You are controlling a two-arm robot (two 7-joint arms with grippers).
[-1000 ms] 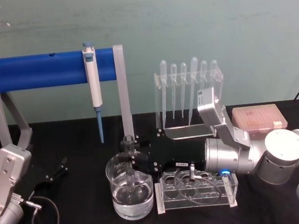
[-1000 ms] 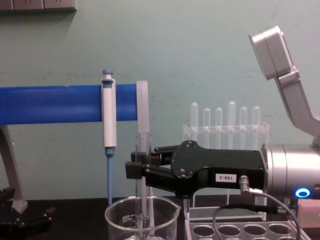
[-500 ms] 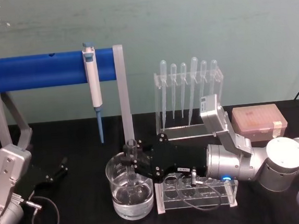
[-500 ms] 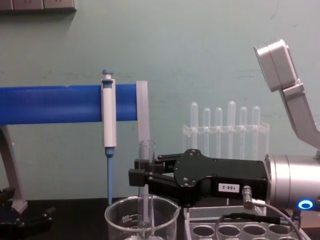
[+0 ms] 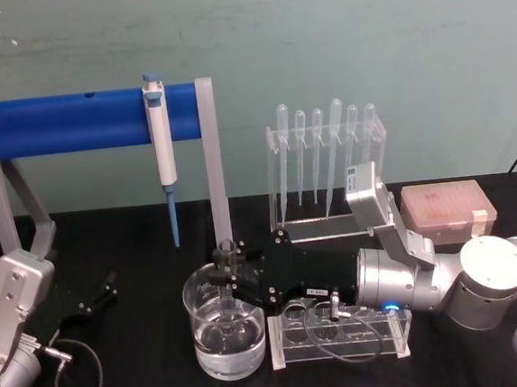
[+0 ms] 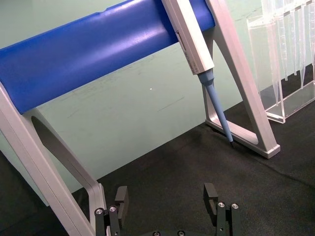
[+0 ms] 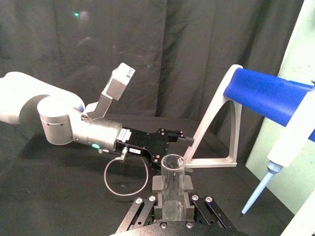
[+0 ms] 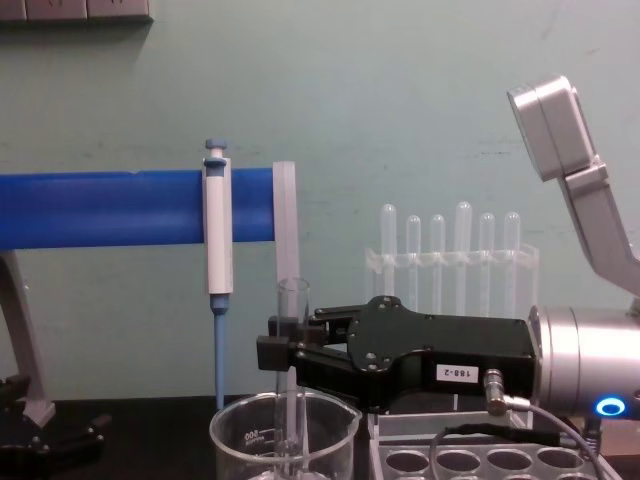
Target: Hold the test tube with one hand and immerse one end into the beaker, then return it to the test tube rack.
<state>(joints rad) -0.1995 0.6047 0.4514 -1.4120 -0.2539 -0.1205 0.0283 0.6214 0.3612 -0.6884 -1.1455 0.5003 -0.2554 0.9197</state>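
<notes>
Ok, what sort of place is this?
Probably a lab bench setup: a pipettor hangs on a blue stand, plastic pipettes stand in a clear rack, and the right gripper holds a test tube in a beaker. The left gripper lies parked at left.

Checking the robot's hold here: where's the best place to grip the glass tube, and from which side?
Grip the tube just under its flared top, from the robot's right, as the right pincer does. It stands upright with its lower end in the beaker, so a high hold probably clears the rim, and the rack lies on that side.
</notes>
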